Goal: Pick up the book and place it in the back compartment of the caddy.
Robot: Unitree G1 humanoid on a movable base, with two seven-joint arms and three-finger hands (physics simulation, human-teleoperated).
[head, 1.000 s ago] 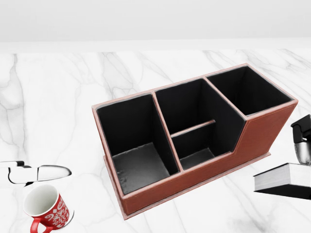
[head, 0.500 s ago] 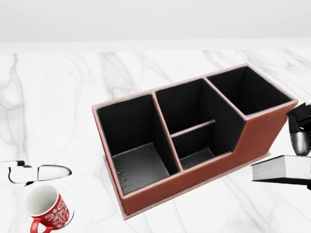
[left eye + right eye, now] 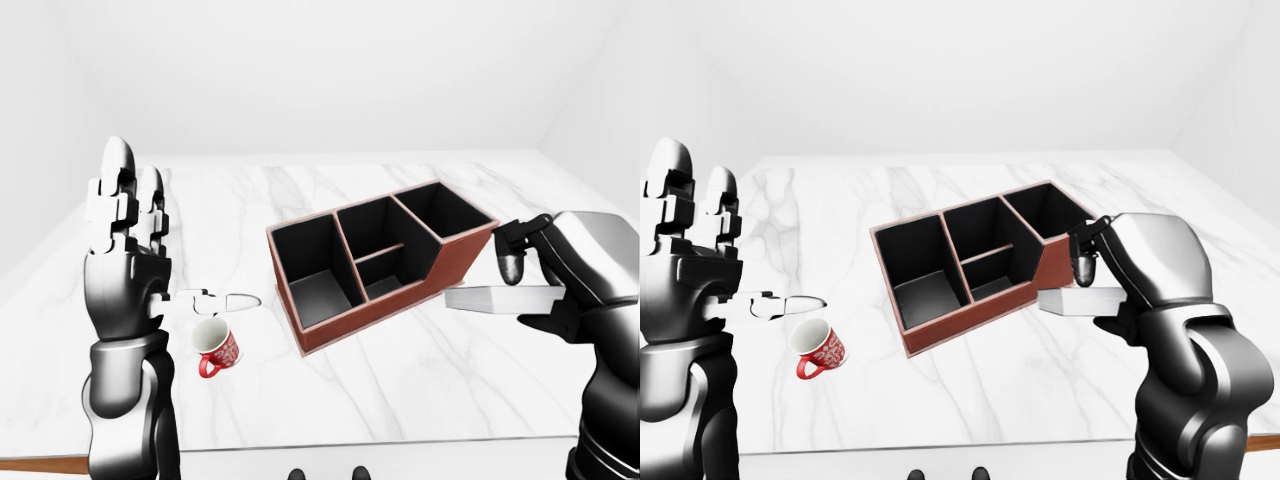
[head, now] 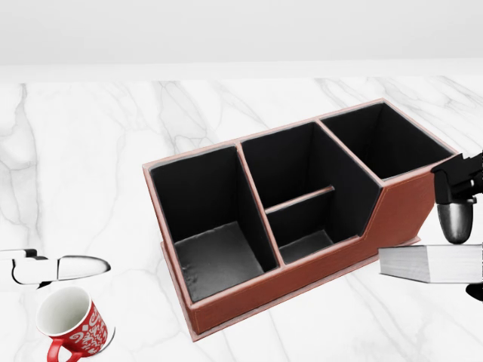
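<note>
A red-brown caddy (image 4: 392, 215) with black compartments stands on the white marble table (image 4: 90, 151); its far compartment (image 4: 385, 139) lies at the upper right in the head view. The book (image 4: 430, 264), white pages showing, is held flat just right of the caddy's right end, above the table. My right hand (image 3: 1102, 290) is shut on it, a finger (image 4: 456, 219) over its top. My left hand (image 3: 125, 225) is raised at the left, open, fingers up, holding nothing.
A red and white patterned mug (image 4: 72, 323) stands at the lower left of the head view. My left hand's white and black thumb shows just above the mug. The table's far edge (image 4: 241, 72) meets a white wall.
My right hand has carried the book leftward and slightly up, closer to the caddy's right end. The caddy, mug and left hand have not moved.
</note>
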